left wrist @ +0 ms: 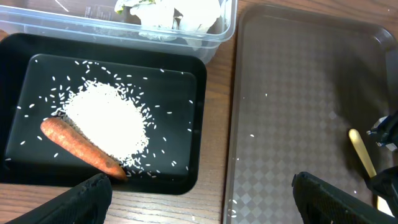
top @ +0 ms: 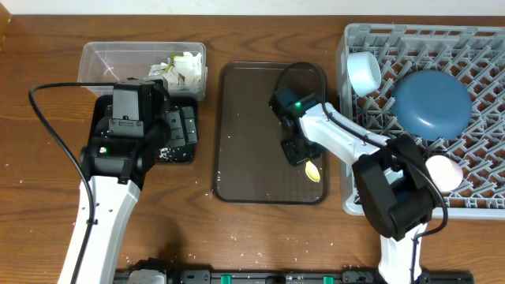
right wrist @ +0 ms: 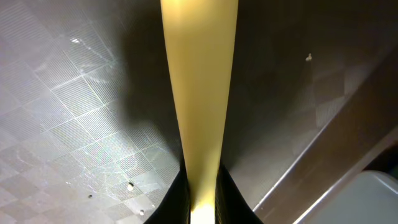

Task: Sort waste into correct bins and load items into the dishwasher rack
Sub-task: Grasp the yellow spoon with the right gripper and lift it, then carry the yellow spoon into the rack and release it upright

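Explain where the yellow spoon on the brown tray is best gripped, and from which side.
Grip the yellow spoon by its narrow handle, coming from above with the jaws across its width. It lies flat on the brown tray, so only the handle's side edges can be pinched; the bowl end is wider. The right gripper holds it that way.

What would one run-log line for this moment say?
left fingers: open over black tray | right fingers: shut on spoon over brown tray | rack: plate, bowl
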